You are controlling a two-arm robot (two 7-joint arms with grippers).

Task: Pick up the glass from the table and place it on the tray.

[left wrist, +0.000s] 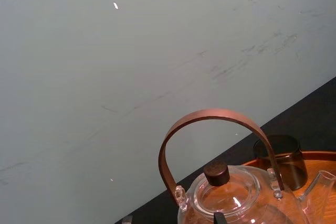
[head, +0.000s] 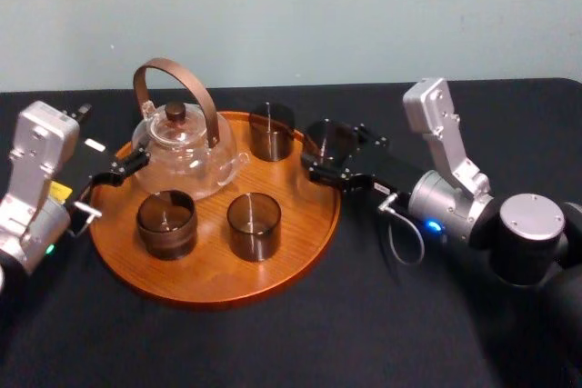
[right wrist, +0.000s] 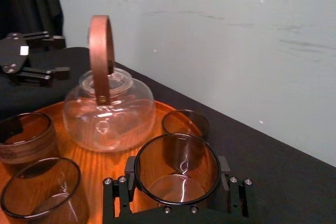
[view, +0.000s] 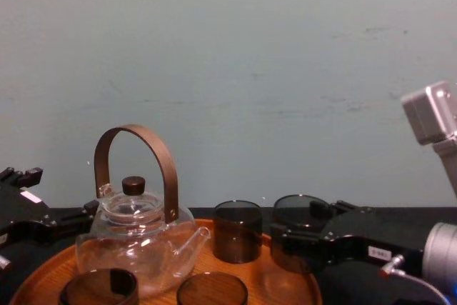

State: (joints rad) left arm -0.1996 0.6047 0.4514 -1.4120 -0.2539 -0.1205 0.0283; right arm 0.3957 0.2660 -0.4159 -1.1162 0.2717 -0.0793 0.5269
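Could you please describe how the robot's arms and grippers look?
Both arms are silver-grey, both grippers black. The right arm has a round silver cap, a blue light and a thin looping cable. The left gripper carries a white label; the left arm a yellow sticker.

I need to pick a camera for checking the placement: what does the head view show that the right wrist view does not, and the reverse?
Head view adds: the whole tray, both arms, and the right gripper holding the glass at the tray's right rim. Right wrist view adds: a close look down into that glass, empty, with fingers against its sides. Both share: the black table, the teapot, three other glasses on the tray, and the open left gripper beside the teapot.
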